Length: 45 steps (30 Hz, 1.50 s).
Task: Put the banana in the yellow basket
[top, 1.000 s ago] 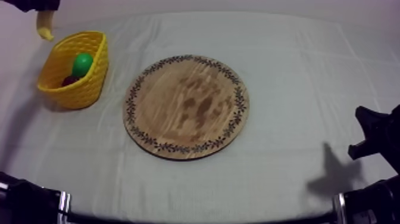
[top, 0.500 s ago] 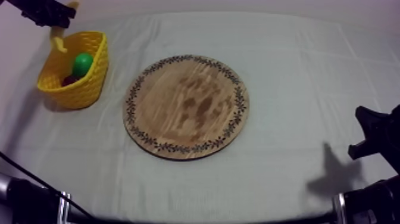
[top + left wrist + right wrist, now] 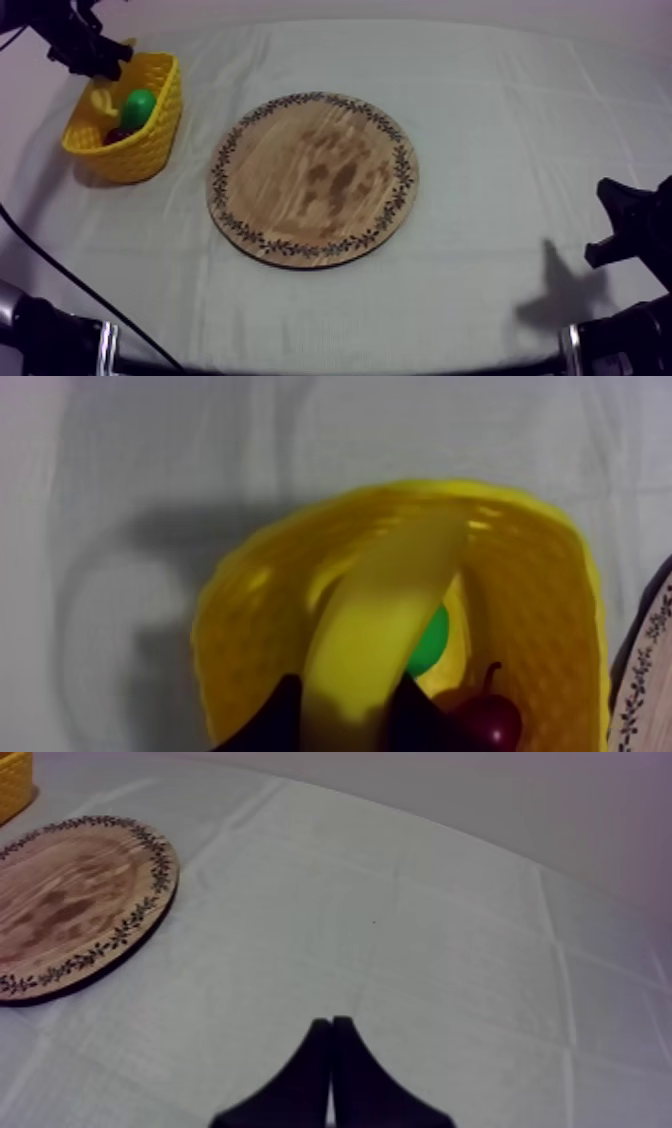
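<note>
My left gripper [image 3: 88, 55] hangs over the far rim of the yellow basket [image 3: 150, 150] at the table's far left. It is shut on the banana [image 3: 101, 100], whose free end dips inside the basket. In the left wrist view the banana [image 3: 385, 616] sticks out from between my black fingers [image 3: 270, 716], over the basket's [image 3: 225, 626] opening. The round wooden board [image 3: 313, 180] lies bare at the table's middle. My right gripper [image 3: 620, 225] rests low at the right edge; its fingers [image 3: 330, 1072] lie together as a narrow wedge.
A green pear [image 3: 140, 105] and a small red fruit [image 3: 118, 133] lie in the basket, under and beside the banana. The pear [image 3: 436, 641] and the red fruit [image 3: 492, 721] also show past the banana. The board's patterned rim [image 3: 640, 686] is just beside the basket.
My left gripper has come in over the basket and dropped lower with the banana, whose end now hangs inside the rim. The right arm has stayed still.
</note>
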Motion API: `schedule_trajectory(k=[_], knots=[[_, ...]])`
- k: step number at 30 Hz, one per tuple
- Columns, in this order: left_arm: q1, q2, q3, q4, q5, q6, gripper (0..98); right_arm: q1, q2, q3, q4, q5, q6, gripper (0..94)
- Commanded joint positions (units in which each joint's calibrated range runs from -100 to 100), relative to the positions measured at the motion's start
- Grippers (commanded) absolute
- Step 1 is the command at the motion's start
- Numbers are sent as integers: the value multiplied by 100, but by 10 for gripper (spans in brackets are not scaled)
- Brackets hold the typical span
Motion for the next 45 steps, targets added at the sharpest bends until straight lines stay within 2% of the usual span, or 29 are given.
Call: schedule_trajectory(k=[1,13,20,23,26,29,35,45], knots=[[-30,10,61,4,-7,-9,208,0,0,-3,0,3,1,3],[-51,-32,373,41,57,-60,238,0,0,-3,0,3,1,3],[-74,-102,304,50,317,92,576,0,0,-3,0,3,1,3],[-85,-131,249,51,332,123,634,0,0,-3,0,3,1,3],[-92,-173,204,53,310,130,643,0,0,-3,0,3,1,3],[-102,-255,170,73,261,79,598,0,0,-3,0,3,1,3],[-154,-659,154,207,-192,-141,332,0,0,-3,0,3,1,3],[-327,-2041,606,461,-721,-519,58,0,0,-3,0,3,1,3]])
